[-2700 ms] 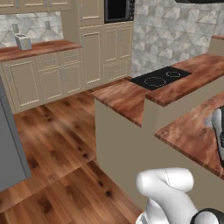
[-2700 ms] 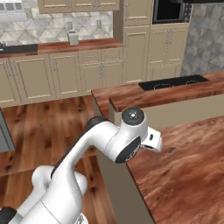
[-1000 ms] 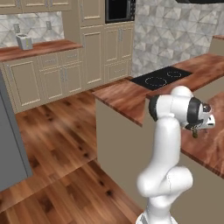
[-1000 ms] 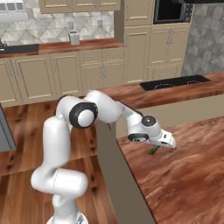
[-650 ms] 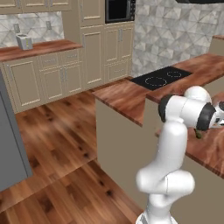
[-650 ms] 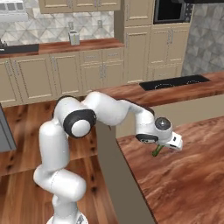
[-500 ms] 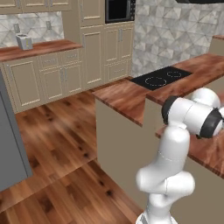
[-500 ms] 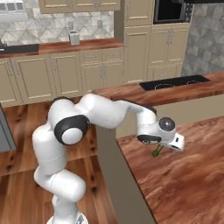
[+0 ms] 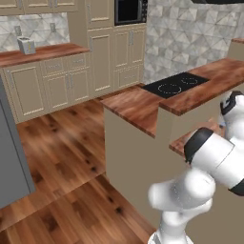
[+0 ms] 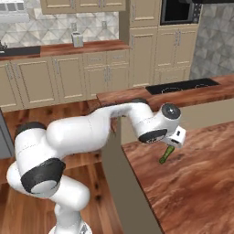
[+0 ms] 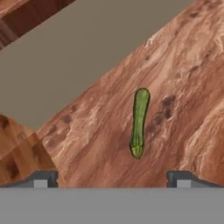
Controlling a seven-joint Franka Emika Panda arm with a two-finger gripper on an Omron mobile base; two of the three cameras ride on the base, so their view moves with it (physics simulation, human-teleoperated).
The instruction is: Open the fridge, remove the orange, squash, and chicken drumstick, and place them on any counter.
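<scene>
The squash (image 11: 139,122) lies flat on the brown wood table (image 11: 183,65), alone, w/ nothing touching it. In the hand view it's a slim green stick, long way up & down. In the right base view the squash (image 10: 165,154) sits near the table's (image 10: 196,183) left edge, just below the white hand. The fingers (image 11: 113,179) are spread wide, one tip at each side low in the hand view, holding nothing. The squash is between them but further off, not touching. The black cooktop (image 9: 175,84) is behind the higher level of the table. Grey fridge (image 9: 12,162) edge at left, beige cabinets (image 10: 68,75) along the back wall, wood floor (image 9: 71,157) below.
</scene>
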